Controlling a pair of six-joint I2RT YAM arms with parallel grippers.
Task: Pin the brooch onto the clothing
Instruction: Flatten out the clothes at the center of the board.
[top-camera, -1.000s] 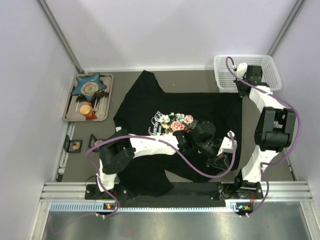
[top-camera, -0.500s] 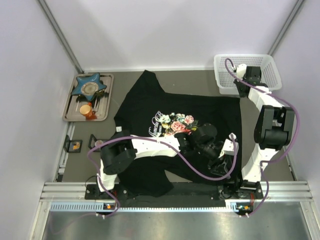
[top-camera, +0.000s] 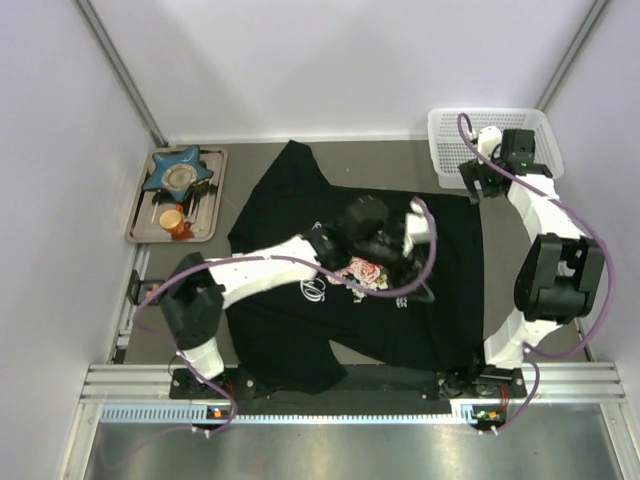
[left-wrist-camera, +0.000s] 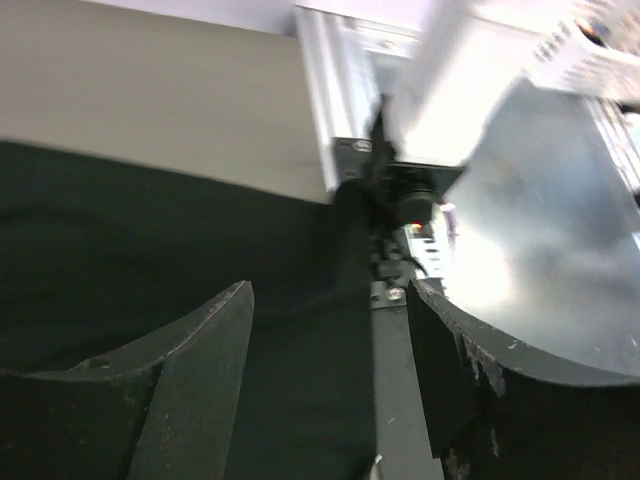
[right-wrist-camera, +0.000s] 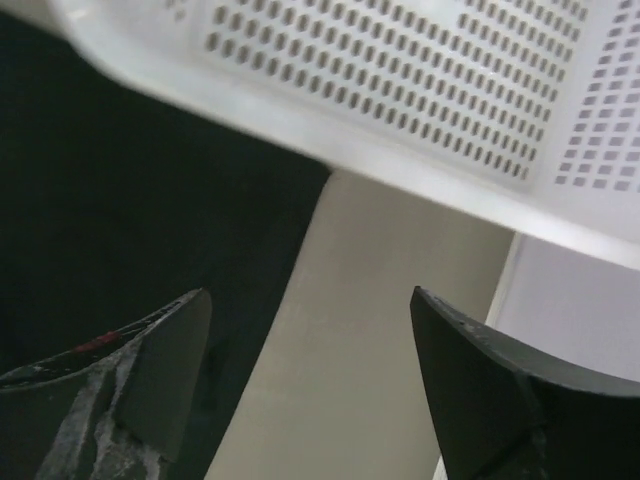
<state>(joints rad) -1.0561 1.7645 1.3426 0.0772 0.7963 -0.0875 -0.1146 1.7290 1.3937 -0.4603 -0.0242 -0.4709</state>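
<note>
The brooch I cannot pick out in any view, and whether it sits on the cloth under my left arm I cannot tell. The shirt lies spread flat on the table, black. Its rose print is half covered by my left arm. The white lettering beside the roses is too small and too hidden to read, and I see no other label or brand.

My left claw hangs over the shirt's right half with its jaws apart. Nothing is between them, only dark cloth and the metal rail beyond its edge. My right claw is at the shirt's far right corner, jaws wide and holding nothing, with the shirt's edge under one finger and bare table under the gap. The white basket is just beyond it. Well apart, at the far left, a tray carries a blue star dish.
</note>
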